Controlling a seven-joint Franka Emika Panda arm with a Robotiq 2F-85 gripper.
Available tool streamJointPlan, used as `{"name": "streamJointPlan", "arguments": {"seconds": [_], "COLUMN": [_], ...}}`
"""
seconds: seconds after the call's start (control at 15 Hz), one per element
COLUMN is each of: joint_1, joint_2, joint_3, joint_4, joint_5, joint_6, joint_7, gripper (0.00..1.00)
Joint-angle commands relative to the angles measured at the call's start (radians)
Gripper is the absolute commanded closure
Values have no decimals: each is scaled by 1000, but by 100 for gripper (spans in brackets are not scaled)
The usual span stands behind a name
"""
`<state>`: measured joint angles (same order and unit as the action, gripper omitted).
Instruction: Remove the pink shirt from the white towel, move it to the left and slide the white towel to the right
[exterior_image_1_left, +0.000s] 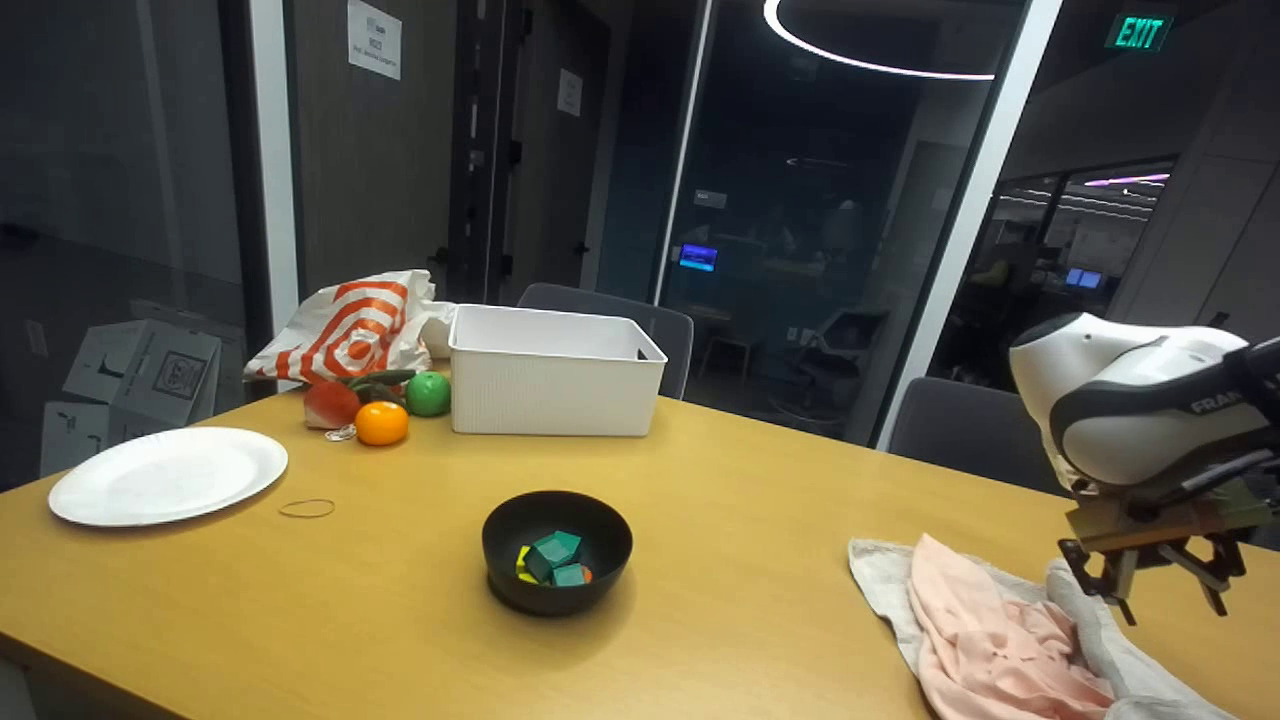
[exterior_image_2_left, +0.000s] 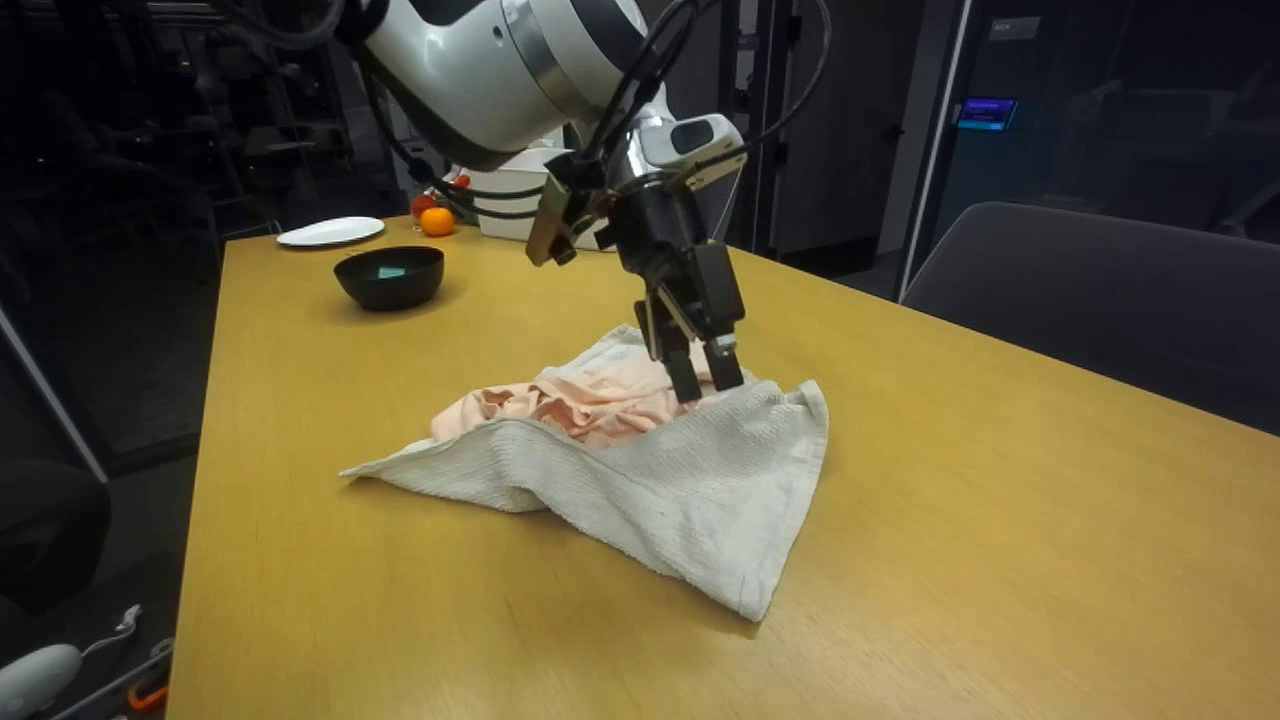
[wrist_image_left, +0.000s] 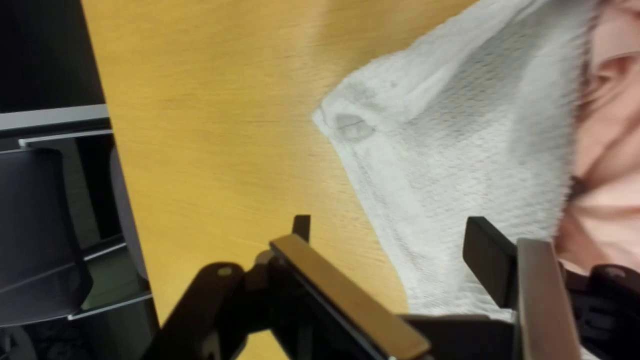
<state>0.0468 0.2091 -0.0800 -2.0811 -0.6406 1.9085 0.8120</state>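
While one gripper (exterior_image_1_left: 1173, 606) hovers, one shirt (exterior_image_1_left: 1000, 640) on one towel (exterior_image_2_left: 700, 500).

gripper (wrist_image_left: 392, 237) spread wide, white towel (wrist_image_left: 475, 165), pink shirt (wrist_image_left: 612, 150) on top — creased; yellow table (wrist_image_left: 215, 140) beneath

shirt (wrist_image_left: 611, 150) partly outside wrist view

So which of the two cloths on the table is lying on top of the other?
The pink shirt: it lies crumpled on the white towel, while the towel itself rests on the table.
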Motion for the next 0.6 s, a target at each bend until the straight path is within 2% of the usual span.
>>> {"name": "streamJointPlan", "arguments": {"seconds": [0.0,0.13,0.53], "joint_1": [0,12,28], "joint_2": [-68,-78,-31], "joint_3": [54,85,127], "joint_4": [-15,-25,-130], "joint_5": [183,289,459], "joint_6": [46,92,433], "joint_7": [-92,-128,-277], "gripper": [0,0,0]}}
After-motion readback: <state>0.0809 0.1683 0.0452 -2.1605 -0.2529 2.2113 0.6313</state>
